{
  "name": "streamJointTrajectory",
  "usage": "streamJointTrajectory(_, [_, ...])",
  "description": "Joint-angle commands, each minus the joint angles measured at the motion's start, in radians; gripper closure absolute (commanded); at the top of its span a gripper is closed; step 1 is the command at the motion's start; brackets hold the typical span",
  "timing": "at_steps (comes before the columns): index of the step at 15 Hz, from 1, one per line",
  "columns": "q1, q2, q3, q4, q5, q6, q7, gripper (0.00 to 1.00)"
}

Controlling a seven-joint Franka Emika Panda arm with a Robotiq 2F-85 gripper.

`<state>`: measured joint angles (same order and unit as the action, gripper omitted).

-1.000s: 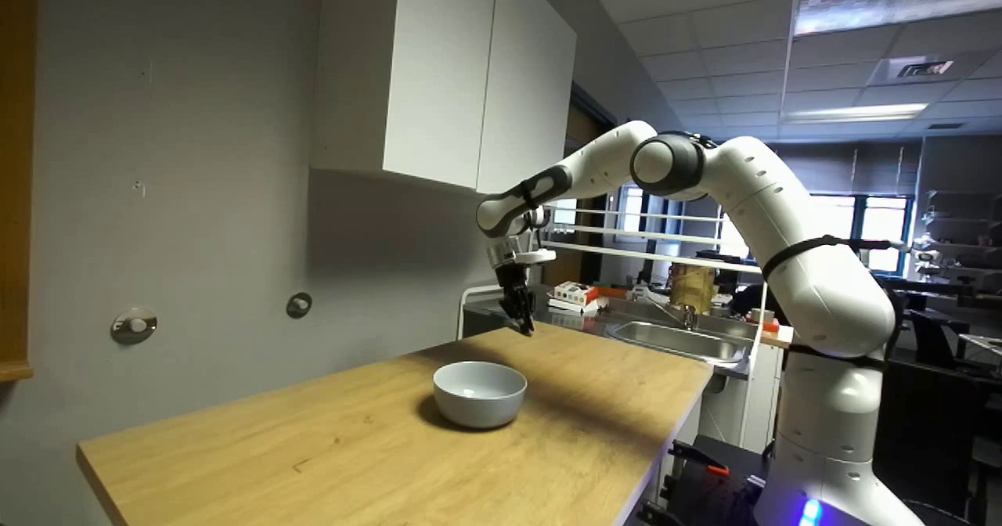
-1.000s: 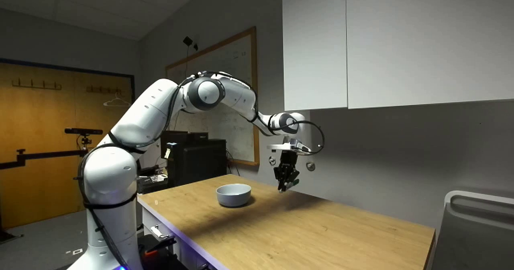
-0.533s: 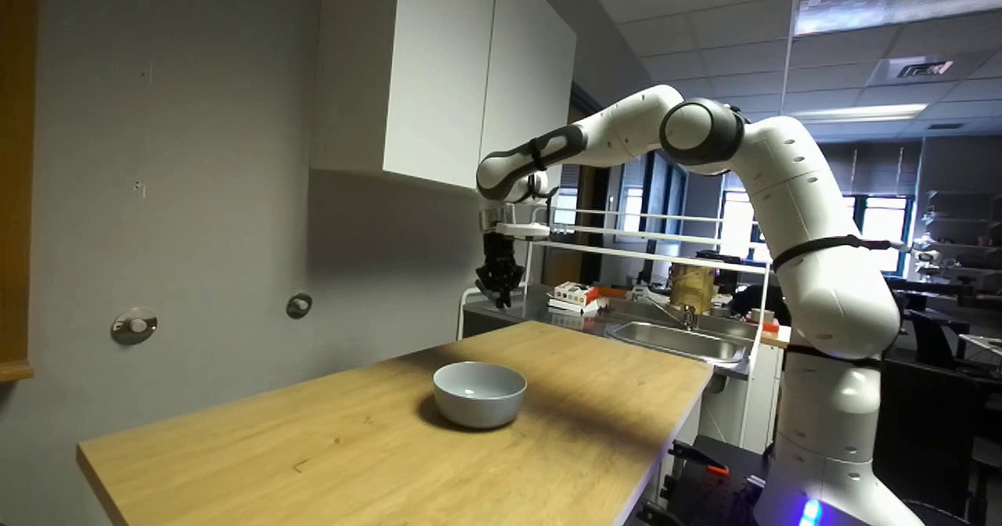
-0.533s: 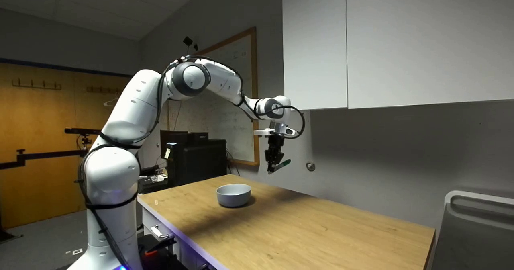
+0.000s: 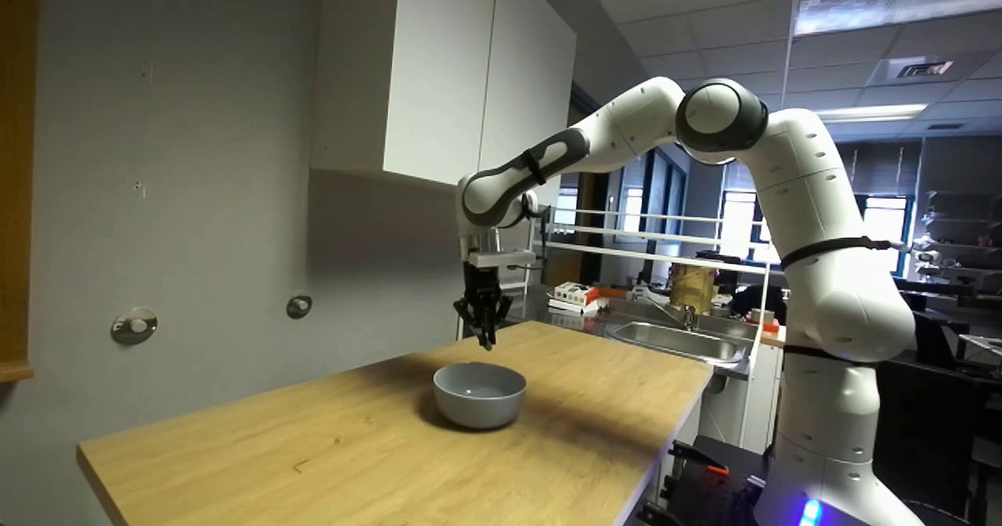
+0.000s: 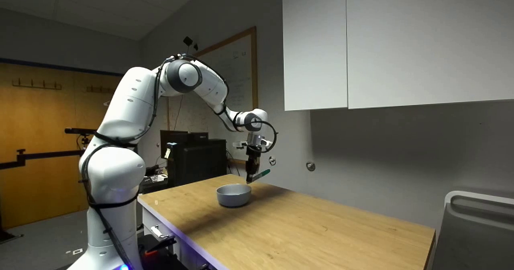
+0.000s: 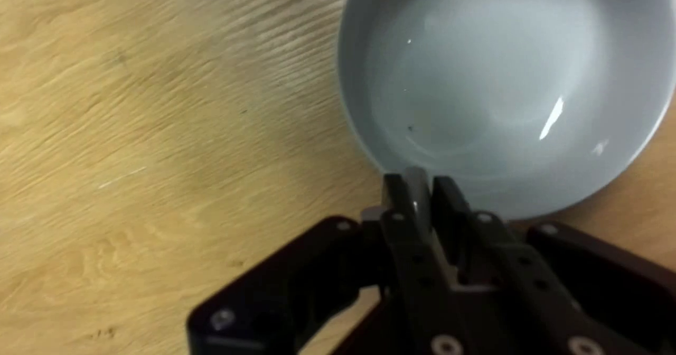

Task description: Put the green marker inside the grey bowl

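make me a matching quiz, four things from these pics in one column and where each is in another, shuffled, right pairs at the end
1. slim green stick-like marker
2. round blue-grey bowl
3. white box-shaped cabinet
4. rectangular metal sink

A. fixed to the grey wall
B. held tilted between the jaws
C. low, past the light wooden tabletop
D. standing on the tabletop

Pairs: 1-B, 2-D, 3-A, 4-C

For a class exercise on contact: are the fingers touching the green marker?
Touching. The wrist view shows the fingers closed on either side of the green marker; in an exterior view its green end juts out in mid-air.
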<state>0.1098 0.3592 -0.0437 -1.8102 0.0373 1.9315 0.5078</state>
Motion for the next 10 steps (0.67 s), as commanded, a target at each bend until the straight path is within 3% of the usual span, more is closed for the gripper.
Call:
streamJointTrajectory(1, [0.057,-0.073,0.026,-0.153,-0.014,0.09,0.115,0.87])
streamJointTrajectory(4, [0.103,-0.102,0.054,-0.267,-0.03,0.177,0.17,0.87])
streamJointTrajectory(5, [0.11,-0.096,0.059,-0.292,-0.031,0.204,0.182,0.63])
streamJointTrajectory(10, [0.129,-0.1,0.069,-0.391,-0.052,0.249,0.223,0.29])
